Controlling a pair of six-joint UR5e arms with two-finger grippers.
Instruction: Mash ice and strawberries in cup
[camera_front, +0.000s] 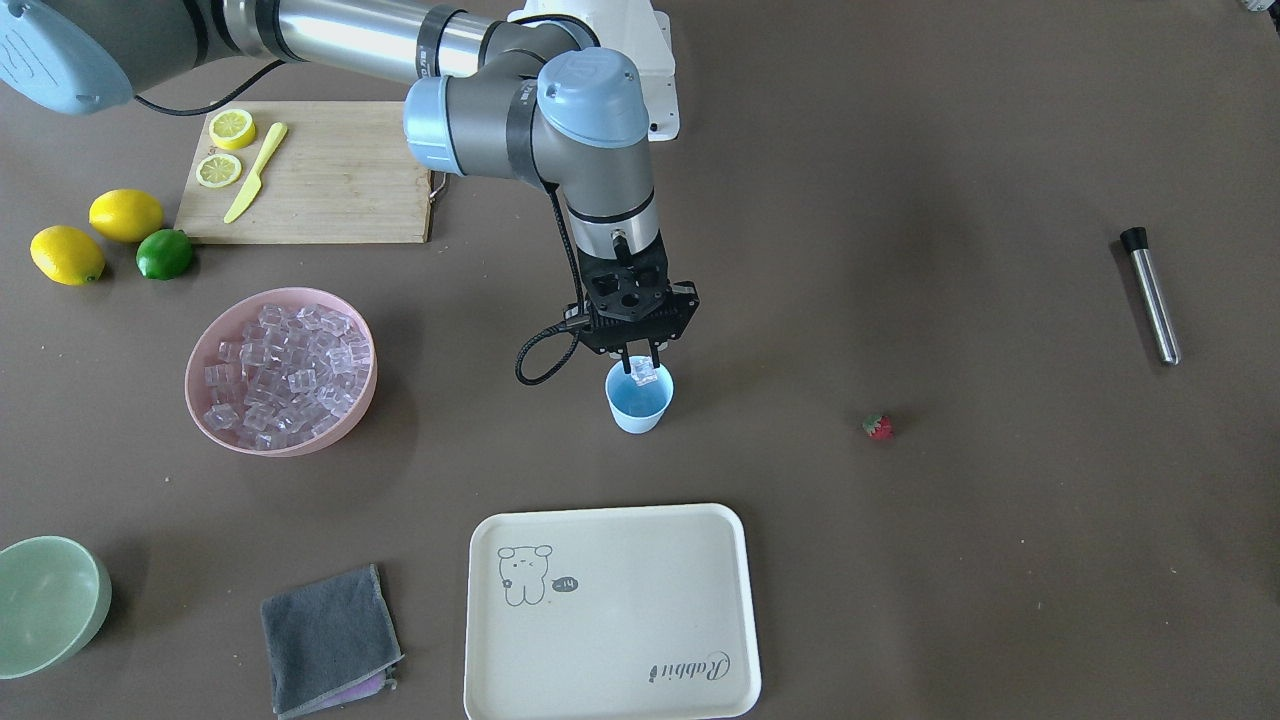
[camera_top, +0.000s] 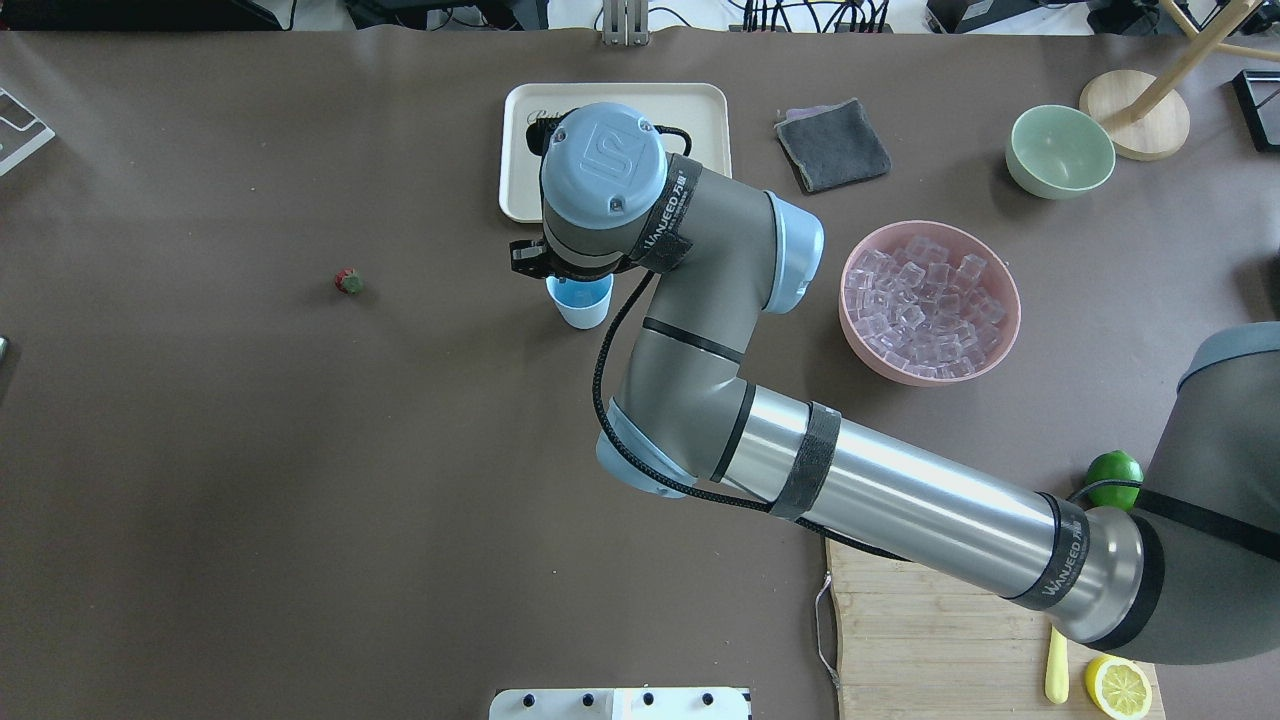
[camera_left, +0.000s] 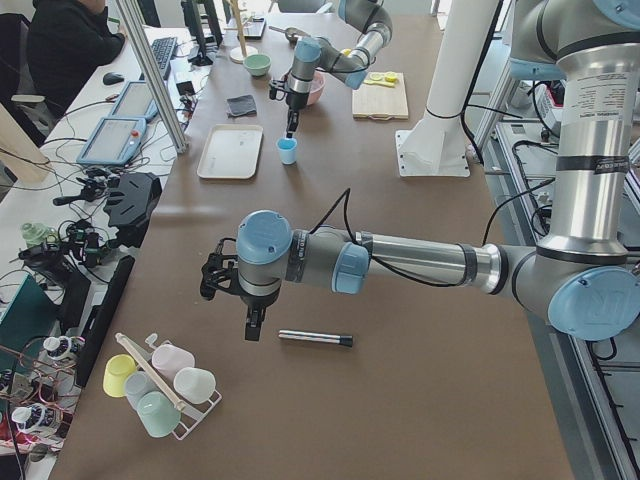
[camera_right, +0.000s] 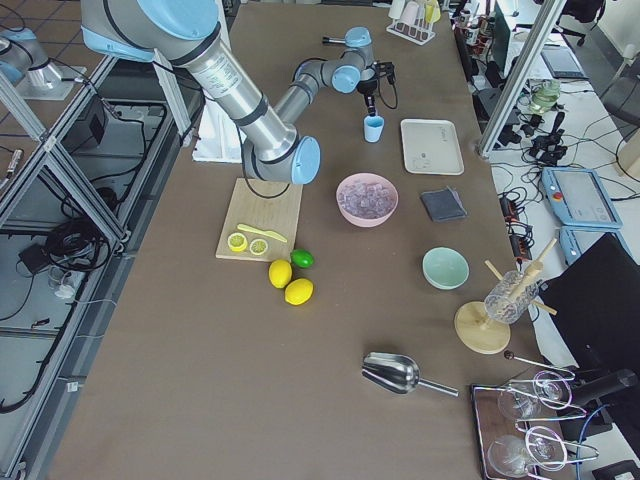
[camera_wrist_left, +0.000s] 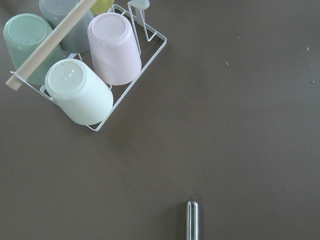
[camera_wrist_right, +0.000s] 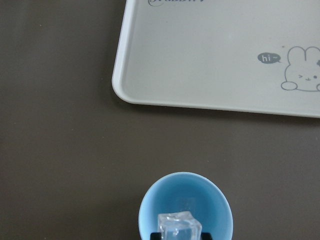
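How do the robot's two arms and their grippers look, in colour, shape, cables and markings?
The right arm and the left arm are silver tubes with grey joints and round light-blue caps. Black straps lettered WANJEED wrap the right arm, and a black cable runs along it. The right gripper and the left gripper are black, with slim fingers.

Front camera across table (camera_front: 900, 600), steep down; overhead opposite. Shared: cup (camera_front: 638, 408), tray (camera_front: 610, 610) at its 6 versus 12 o'clock.
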